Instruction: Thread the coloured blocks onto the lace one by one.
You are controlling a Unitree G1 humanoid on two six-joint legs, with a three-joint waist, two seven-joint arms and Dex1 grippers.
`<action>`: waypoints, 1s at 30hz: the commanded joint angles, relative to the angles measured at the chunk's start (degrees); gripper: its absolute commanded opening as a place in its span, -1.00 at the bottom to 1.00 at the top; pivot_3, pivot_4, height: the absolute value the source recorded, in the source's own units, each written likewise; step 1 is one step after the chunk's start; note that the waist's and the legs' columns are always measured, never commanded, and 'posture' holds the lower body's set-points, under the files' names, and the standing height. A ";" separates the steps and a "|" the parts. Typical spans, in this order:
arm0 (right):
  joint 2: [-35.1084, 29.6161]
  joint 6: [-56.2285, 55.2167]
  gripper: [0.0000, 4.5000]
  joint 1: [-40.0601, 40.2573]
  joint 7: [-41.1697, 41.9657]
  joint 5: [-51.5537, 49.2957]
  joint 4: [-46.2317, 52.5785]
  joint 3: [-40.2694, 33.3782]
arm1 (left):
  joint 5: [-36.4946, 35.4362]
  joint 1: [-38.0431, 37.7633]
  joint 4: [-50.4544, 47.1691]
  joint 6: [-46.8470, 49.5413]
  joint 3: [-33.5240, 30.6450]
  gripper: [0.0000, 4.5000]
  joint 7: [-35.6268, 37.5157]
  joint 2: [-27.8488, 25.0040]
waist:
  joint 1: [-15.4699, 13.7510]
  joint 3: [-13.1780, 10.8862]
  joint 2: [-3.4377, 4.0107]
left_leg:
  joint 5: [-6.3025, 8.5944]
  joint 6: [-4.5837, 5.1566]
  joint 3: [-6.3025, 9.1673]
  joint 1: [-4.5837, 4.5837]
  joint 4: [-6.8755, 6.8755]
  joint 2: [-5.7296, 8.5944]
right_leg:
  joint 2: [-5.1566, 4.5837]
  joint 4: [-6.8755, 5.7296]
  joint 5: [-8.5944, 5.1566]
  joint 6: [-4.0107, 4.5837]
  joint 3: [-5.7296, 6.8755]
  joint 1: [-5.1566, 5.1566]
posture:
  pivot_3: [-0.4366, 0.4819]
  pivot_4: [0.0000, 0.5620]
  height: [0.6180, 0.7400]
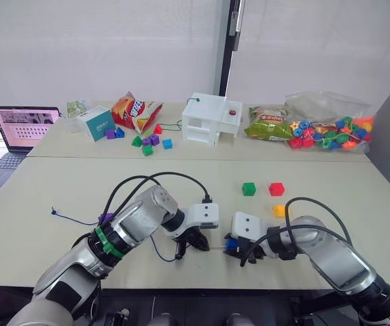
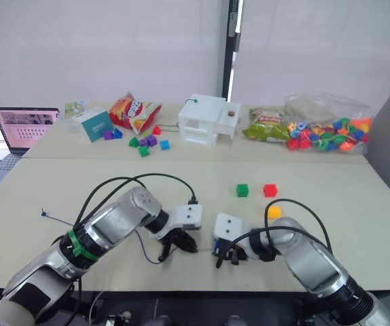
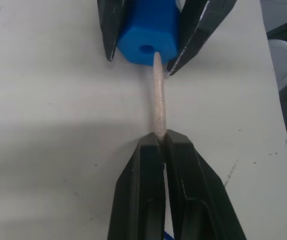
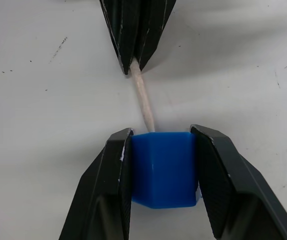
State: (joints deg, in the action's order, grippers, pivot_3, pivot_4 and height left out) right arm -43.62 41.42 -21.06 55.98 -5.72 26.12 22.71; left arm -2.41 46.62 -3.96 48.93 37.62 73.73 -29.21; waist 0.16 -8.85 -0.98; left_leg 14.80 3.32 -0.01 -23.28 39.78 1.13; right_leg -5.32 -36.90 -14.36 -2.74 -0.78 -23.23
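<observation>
One lace tip (image 3: 157, 95) at blue block (image 3: 147, 37) hole.

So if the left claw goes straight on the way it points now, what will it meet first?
Most likely the blue block held in the right claw. The left claw grips the lace's pale tip, whose end sits just beside the block's hole; the tip would meet it first.

A: Head stereo pair looks forward and down over the near table (image 1: 59, 197) to the far table (image 1: 73, 144) and white wall.
B: Wrist cams?
A: Each sits close behind its own fingers, facing the other. Both share the blue block (image 3: 147, 33) and the lace's pale tip (image 3: 158, 97).
</observation>
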 commanded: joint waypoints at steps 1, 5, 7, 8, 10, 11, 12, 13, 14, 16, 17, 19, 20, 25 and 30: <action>0.18 0.20 -0.41 1.08 0.74 -0.97 1.63 1.16 | -0.41 1.41 -0.68 -0.47 -0.11 -0.99 -0.39 0.43 | -0.01 0.00 0.00 | 0.00 0.00 0.00 0.00 0.00 0.00 | 0.00 0.00 0.00 0.00 0.00 0.00 | -0.05 -0.47 1.00; 0.15 0.31 -0.41 1.17 0.79 -1.01 1.75 1.10 | -0.61 1.57 -1.04 -0.31 0.14 -0.99 -0.62 0.85 | -0.01 0.00 0.00 | 0.00 0.00 0.00 -0.01 -0.01 0.00 | 0.00 0.00 0.00 0.00 0.00 -0.01 | -0.05 -0.47 1.00; 0.07 0.30 -0.41 1.22 0.83 -0.97 1.80 1.13 | -0.57 1.70 -1.02 0.11 0.11 -0.99 -1.07 1.24 | -0.05 0.00 0.00 | 0.00 0.00 0.00 -0.01 -0.01 0.00 | 0.00 0.00 0.00 0.00 0.00 -0.01 | -0.05 -0.47 1.00; 0.10 0.33 -0.41 1.14 0.85 -0.96 1.75 1.17 | -0.51 1.75 -0.90 0.04 0.10 -0.99 -1.16 1.30 | -0.07 0.00 0.00 | 0.00 0.00 0.00 -0.01 0.00 0.00 | 0.00 0.00 0.00 0.00 0.00 -0.01 | -0.05 -0.47 1.00; 0.18 0.54 -0.41 1.21 0.75 -1.01 1.93 1.17 | 0.15 1.63 -0.98 -1.16 0.86 -0.99 -0.87 0.77 | -0.06 0.00 0.00 | 0.00 0.00 0.00 -0.01 0.00 0.00 | 0.00 0.00 0.00 0.00 0.00 -0.01 | -0.05 -0.47 1.00; 0.18 0.63 -0.41 1.29 0.67 -1.00 2.03 1.15 | 0.38 1.51 -1.18 -1.54 1.22 -0.99 -0.79 0.53 | -0.06 0.00 0.00 | 0.00 0.00 0.00 -0.01 -0.01 0.00 | 0.00 0.00 0.00 0.00 0.00 -0.01 | -0.05 -0.47 1.00; 0.17 0.69 -0.41 1.30 0.65 -0.96 2.04 1.17 | 0.37 1.48 -1.43 -1.56 1.39 -0.99 -0.77 0.44 | -0.06 0.00 0.00 | 0.00 0.00 0.00 0.00 -0.01 0.00 | 0.00 0.00 0.00 0.00 0.00 -0.01 | -0.05 -0.47 1.00; 0.16 0.74 -0.41 1.32 0.63 -0.95 2.04 1.16 | 0.16 1.49 -1.84 -1.38 1.43 -0.99 -0.79 0.47 | -0.07 0.00 0.00 | 0.00 0.00 0.00 -0.01 -0.01 0.00 | 0.01 0.00 0.00 0.00 0.00 -0.01 | -0.05 -0.47 1.00; 0.16 0.77 -0.41 1.33 0.63 -0.94 2.04 1.16 | -0.18 1.57 -2.31 -0.93 1.34 -0.99 -0.91 0.71 | -0.08 0.00 0.00 | 0.00 0.00 0.00 0.00 -0.01 0.00 | 0.01 0.01 0.00 0.00 0.00 -0.01 | -0.05 -0.47 1.00; 0.14 0.77 -0.41 1.36 0.64 -0.92 1.98 1.16 | -0.70 1.78 -2.92 -0.20 1.11 -0.99 -1.24 1.32 | -0.12 0.00 0.00 | 0.00 0.00 0.00 -0.01 0.00 0.00 | 0.00 0.01 0.00 0.00 0.00 0.00 | -0.05 -0.47 1.00; 0.14 0.77 -0.41 1.41 0.61 -0.89 1.98 1.18 | -1.06 1.91 -3.29 0.09 0.78 -0.99 -1.62 2.01 | -0.15 0.00 0.00 | 0.00 0.00 0.00 -0.01 0.00 0.00 | 0.00 0.01 0.00 0.00 0.00 0.00 | -0.05 -0.47 1.00; 0.26 0.77 -0.41 1.33 0.54 -0.81 1.77 1.25 | -1.80 2.18 -3.55 0.03 -0.53 -0.99 -3.15 4.36 | -0.21 0.00 0.00 | 0.00 0.00 0.00 0.00 0.00 -0.01 | 0.00 0.01 0.00 0.00 0.00 0.00 | -0.05 -0.47 1.00; 0.31 0.76 -0.41 1.30 0.49 -0.76 1.69 1.25 | -2.14 2.14 -3.66 -0.04 -1.13 -0.99 -3.73 5.18 | -0.23 0.00 0.00 | 0.00 0.00 0.00 -0.01 0.00 0.00 | 0.00 0.01 0.00 0.00 0.00 0.01 | -0.05 -0.47 1.00; 0.32 0.88 -0.41 1.46 0.29 -0.64 1.74 1.13 | -4.38 0.92 -4.73 -0.32 -3.55 -0.99 -5.37 6.76 | -0.14 0.00 0.00 | 0.00 0.00 0.00 -0.02 -0.01 0.00 | 0.01 0.00 0.00 0.00 -0.01 -0.03 | -0.05 -0.47 1.00; 0.41 0.87 -0.41 1.46 0.16 -0.52 1.63 1.04 | -5.14 -1.87 -3.08 -5.78 -4.21 -0.99 -5.35 5.21 | -0.23 0.00 0.00 | 0.00 0.00 0.00 -0.02 0.00 0.01 | -0.03 0.01 0.00 0.00 -0.01 -0.02 | -0.05 -0.47 1.00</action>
State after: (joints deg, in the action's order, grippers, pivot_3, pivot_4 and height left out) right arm -43.44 41.76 -20.20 56.14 -5.80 27.57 22.67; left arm -5.85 44.65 -4.91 46.58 36.10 68.11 -24.28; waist -0.07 -8.85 -0.98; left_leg 14.80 3.32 -0.02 -23.29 39.78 1.14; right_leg -5.35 -36.90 -14.36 -2.74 -0.80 -23.26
